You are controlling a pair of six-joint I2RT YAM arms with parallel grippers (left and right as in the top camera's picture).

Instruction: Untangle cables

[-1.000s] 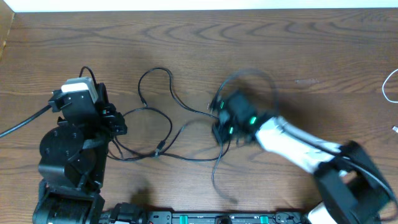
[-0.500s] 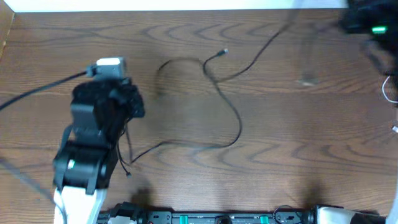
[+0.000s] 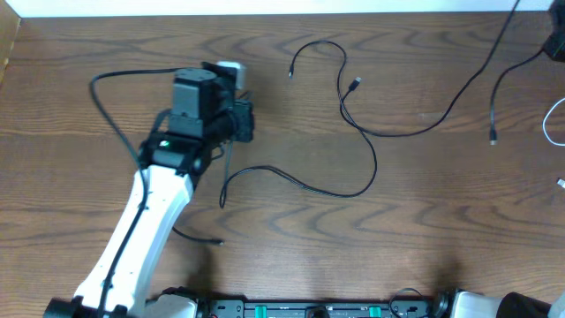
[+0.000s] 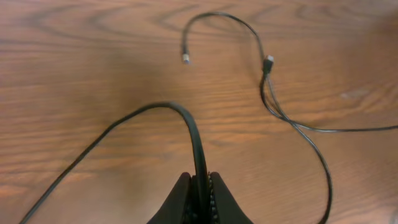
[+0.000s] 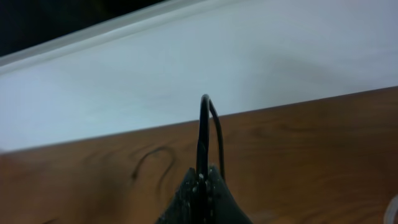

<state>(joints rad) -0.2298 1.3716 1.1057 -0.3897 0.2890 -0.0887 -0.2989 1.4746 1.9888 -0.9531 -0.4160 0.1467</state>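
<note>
Leftmost,
- the brown wood-grain table (image 3: 53,177) carries the left arm, which reaches up from the near edge towards the middle.
- the left gripper (image 4: 200,182) has its fingers pressed together on a thin black cord (image 4: 155,107). In the left wrist view this cord arches up from the fingers and falls away to the left.
- a short black cord end (image 3: 207,238) lies on the table just beside the arm. I cannot tell whether it belongs to the clamped cord.
- a long black cord (image 3: 353,194) runs over the wood from the left gripper, which holds it up. It swings right in a wide curve, then climbs to a small plug (image 4: 185,59).
- another black cord (image 3: 441,119) starts at a plug (image 3: 353,84) near that loop. It crosses the long cord and sweeps up to the far right corner.
- the right gripper (image 5: 202,177), at the overhead view's top right edge, is closed on a doubled black strand (image 5: 204,124).
- a black strand with a plug tip (image 3: 493,140) hangs down from there.
- a thin white cord (image 3: 550,124) curves at the right edge.
</note>
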